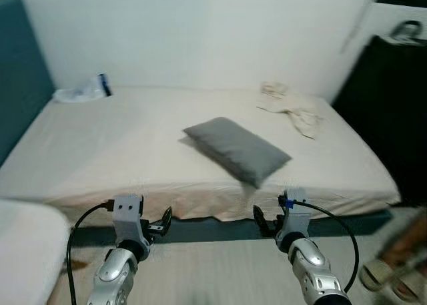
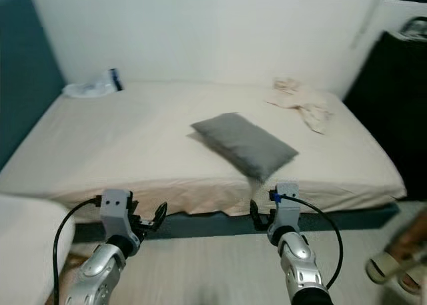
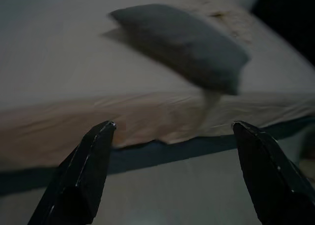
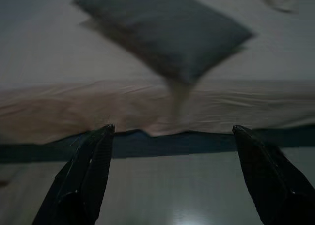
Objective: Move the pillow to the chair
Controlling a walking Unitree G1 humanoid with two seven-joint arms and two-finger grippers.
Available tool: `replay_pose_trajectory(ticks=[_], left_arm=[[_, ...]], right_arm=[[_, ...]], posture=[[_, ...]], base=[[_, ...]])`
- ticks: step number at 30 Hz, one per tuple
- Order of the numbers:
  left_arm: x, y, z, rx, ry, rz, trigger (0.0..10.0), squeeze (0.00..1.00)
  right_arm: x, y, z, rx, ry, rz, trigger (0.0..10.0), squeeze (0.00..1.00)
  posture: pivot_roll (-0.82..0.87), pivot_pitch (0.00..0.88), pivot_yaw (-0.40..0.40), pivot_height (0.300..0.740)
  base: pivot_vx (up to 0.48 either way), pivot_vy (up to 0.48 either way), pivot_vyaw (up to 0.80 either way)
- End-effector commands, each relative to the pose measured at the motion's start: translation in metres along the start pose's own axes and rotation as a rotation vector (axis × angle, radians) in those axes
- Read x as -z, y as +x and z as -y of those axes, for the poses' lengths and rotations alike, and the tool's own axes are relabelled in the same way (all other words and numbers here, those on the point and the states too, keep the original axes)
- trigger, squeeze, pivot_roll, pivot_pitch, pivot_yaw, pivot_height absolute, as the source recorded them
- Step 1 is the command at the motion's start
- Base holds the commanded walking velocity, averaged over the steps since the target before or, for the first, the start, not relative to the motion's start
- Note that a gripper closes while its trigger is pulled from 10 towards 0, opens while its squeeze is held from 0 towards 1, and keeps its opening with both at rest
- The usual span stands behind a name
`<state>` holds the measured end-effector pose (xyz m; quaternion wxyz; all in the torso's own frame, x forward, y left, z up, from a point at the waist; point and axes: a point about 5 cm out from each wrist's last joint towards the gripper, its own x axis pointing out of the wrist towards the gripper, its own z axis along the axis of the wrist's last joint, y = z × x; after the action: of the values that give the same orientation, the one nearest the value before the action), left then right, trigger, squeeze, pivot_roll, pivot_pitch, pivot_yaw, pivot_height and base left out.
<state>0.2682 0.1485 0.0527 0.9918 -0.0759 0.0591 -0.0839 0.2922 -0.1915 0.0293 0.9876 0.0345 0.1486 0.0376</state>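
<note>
Cream sheeting covers the bed [image 1: 133, 151], which spans the room from a teal headboard [image 1: 20, 71] to a dark cabinet [image 1: 393, 118].

Left eye view: the grey pillow [image 1: 237, 148] lies on the bed, set diagonally, its lower corner close to the bed's front edge. A crumpled cloth [image 1: 293, 108] lies at the bed's far corner by the cabinet; a plastic wrapper [image 1: 83, 89] lies at the far corner by the headboard. The left gripper [image 1: 162, 223] and right gripper [image 1: 261, 223] hang over the floor just in front of the bed's front edge, either side of the pillow's near corner and apart from it. Both are released, fingers spread, holding nothing. Sandals [image 1: 387, 275] lie on the floor near the bed's foot.

Right eye view: same layout; a white chair stands beside the bed at the headboard end.

Left wrist view: two black fingers [image 3: 81, 173] stand wide apart, with the bed edge and the blurred pillow beyond them.

Right wrist view: the fingers [image 4: 86, 173] are likewise parted, the pillow on the bed ahead.
</note>
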Motion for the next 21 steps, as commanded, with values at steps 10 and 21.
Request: replay_pose_trajectory(ticks=[10, 21], left_arm=[[0.0030, -0.0045, 0.0002, 0.005, -0.004, 0.007, 10.0, 0.00], [0.0022, -0.0043, 0.0005, 0.010, -0.001, 0.011, 10.0, 0.00]], right_arm=[[-0.0015, 0.0006, -0.0020, -0.004, 0.001, 0.009, 10.0, 0.00], [-0.0017, 0.0014, -0.0026, -0.009, -0.005, 0.000, 10.0, 0.00]], posture=[[0.03, 0.023, -0.076, 0.740], [0.03, 0.032, -0.074, 0.740]], base=[[0.230, 0.000, 0.00], [0.414, 0.000, -0.47]])
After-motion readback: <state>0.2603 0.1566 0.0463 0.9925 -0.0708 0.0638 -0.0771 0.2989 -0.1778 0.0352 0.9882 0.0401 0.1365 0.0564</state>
